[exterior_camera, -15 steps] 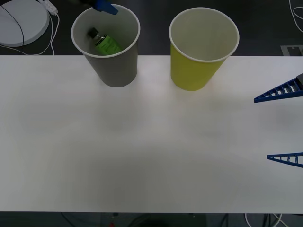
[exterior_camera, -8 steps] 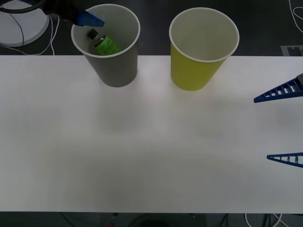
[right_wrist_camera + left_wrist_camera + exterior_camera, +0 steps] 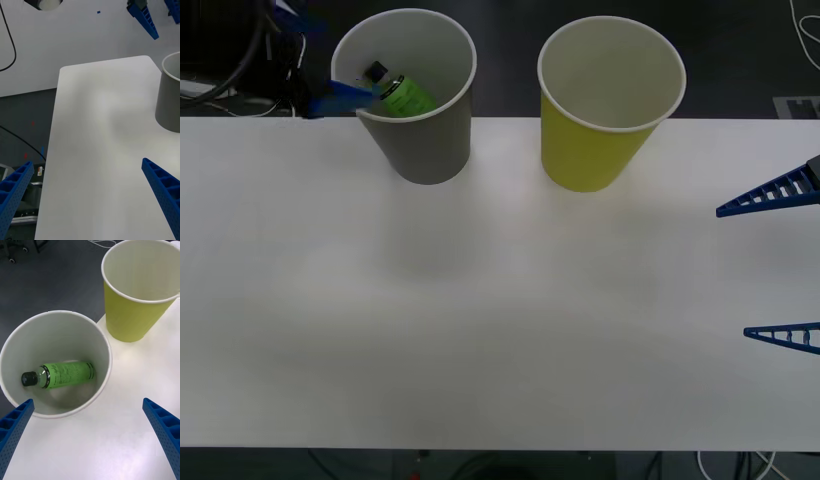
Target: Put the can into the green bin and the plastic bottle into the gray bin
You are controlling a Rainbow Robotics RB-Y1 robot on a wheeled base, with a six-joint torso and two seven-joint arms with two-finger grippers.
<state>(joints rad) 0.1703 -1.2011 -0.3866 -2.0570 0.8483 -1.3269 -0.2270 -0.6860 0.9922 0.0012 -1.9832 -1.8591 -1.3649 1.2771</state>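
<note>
The gray bin (image 3: 420, 140) stands at the table's far left, and the plastic bottle (image 3: 402, 92) lies tilted inside it, black cap toward the left. The left wrist view looks down on the bottle (image 3: 62, 375) lying in the gray bin (image 3: 101, 341). The green bin (image 3: 595, 150) stands upright to its right, its white inside bare. The can is out of view. My left gripper (image 3: 315, 60) hangs open just left of the gray bin's rim, holding nothing. At the right table edge my right gripper (image 3: 780, 265) is open and empty, away from both bins.
The white table (image 3: 500, 320) stretches wide in front of the bins. Cables (image 3: 220, 95) lie on the dark floor beyond its far left edge. The right wrist view shows the rounded table corner (image 3: 144, 58) and the left gripper (image 3: 159, 15) above it.
My left gripper has drawn back leftward from over the gray bin's rim to beside its left side. The bottle stays in the gray bin. The right arm has not moved.
</note>
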